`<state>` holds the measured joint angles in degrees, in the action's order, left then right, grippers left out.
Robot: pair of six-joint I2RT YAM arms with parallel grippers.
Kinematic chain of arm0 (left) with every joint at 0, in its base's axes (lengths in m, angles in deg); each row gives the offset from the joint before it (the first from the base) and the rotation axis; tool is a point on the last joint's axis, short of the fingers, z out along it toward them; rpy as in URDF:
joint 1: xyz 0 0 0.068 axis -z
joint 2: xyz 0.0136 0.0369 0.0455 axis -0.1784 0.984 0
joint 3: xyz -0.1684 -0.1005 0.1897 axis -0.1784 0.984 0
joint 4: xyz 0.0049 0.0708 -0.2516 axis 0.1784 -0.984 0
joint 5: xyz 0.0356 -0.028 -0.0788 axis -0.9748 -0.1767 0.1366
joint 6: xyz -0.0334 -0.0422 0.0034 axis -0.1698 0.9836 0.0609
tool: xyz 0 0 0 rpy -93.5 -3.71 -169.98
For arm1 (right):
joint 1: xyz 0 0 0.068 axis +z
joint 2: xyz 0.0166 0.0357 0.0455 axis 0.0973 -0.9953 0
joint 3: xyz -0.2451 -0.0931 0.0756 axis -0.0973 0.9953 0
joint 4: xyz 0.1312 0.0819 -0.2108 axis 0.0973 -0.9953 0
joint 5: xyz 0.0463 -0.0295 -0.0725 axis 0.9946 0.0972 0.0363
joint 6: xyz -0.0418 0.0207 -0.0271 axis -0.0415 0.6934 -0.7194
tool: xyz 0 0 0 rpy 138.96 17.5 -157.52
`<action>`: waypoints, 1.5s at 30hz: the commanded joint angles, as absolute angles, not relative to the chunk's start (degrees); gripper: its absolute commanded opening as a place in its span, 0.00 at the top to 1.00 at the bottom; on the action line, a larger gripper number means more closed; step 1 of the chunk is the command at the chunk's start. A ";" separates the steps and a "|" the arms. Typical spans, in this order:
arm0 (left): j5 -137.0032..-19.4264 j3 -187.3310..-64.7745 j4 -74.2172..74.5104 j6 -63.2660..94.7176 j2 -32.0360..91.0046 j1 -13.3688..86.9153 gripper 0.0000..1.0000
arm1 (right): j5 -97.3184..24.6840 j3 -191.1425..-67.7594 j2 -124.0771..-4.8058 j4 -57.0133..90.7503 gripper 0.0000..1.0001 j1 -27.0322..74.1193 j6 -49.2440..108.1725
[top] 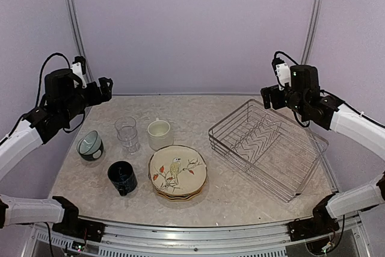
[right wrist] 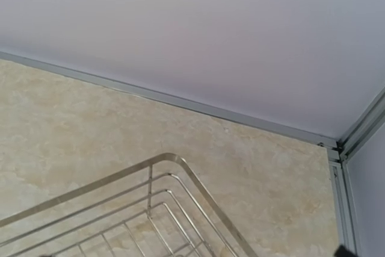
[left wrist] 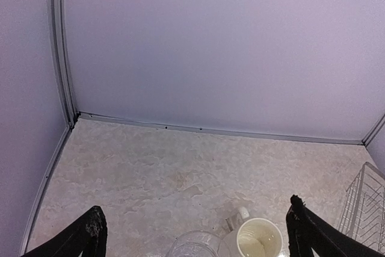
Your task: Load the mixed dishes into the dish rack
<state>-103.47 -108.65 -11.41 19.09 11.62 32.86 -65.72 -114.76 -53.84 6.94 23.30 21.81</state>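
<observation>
Evidently nothing is loaded yet: the dish rack sits bare on the right of the counter, and every dish stands to its left. Both arms hang raised near the back wall, with the left hand and right hand spread wide and holding nothing.

A sensible start is probably the stack of scalloped plates, nearest the rack. Pinch the top bird plate by its rim on the side away from the mugs, lift it off the stack, tip it upright and lower it between the prongs. The cream mug, dark blue mug and grey-teal cup want a grip across the wall, away from any handle. The clear glass stands just beside the cream mug, so approach from its left.

Lower plates show only as rims. The left wrist view cuts off the glass and cream mug at its bottom edge. The right wrist view shows only a rack corner, its fingers nearly out of frame.
</observation>
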 commanded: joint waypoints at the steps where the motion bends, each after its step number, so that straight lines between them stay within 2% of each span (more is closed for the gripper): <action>1: -104.32 -107.76 -10.35 17.86 12.03 33.18 0.01 | -65.55 -114.93 -54.25 7.03 0.00 23.86 21.50; 13: -104.32 -107.85 -11.98 18.55 11.97 33.18 0.01 | -64.55 -118.47 -53.94 -1.85 0.00 23.84 22.48; 16: -104.51 -107.95 -12.73 19.12 11.44 33.17 0.01 | -61.49 -120.16 -53.75 -8.23 0.00 23.90 24.54; 21: -104.25 -108.43 -13.95 20.39 10.86 33.17 0.01 | -49.77 -121.72 -55.17 -21.50 0.00 26.26 25.11; 27: -103.69 -108.24 -14.56 21.68 10.42 33.25 0.01 | -48.44 -116.15 -58.07 -27.20 0.00 31.92 28.94; 39: -102.78 -108.47 -16.06 22.92 9.29 33.46 0.01 | -44.06 -110.48 -63.79 -25.23 0.16 37.08 31.99; 45: -102.73 -108.24 -16.68 23.37 9.53 33.62 0.01 | -48.39 -111.32 -62.64 -26.35 0.20 39.55 35.99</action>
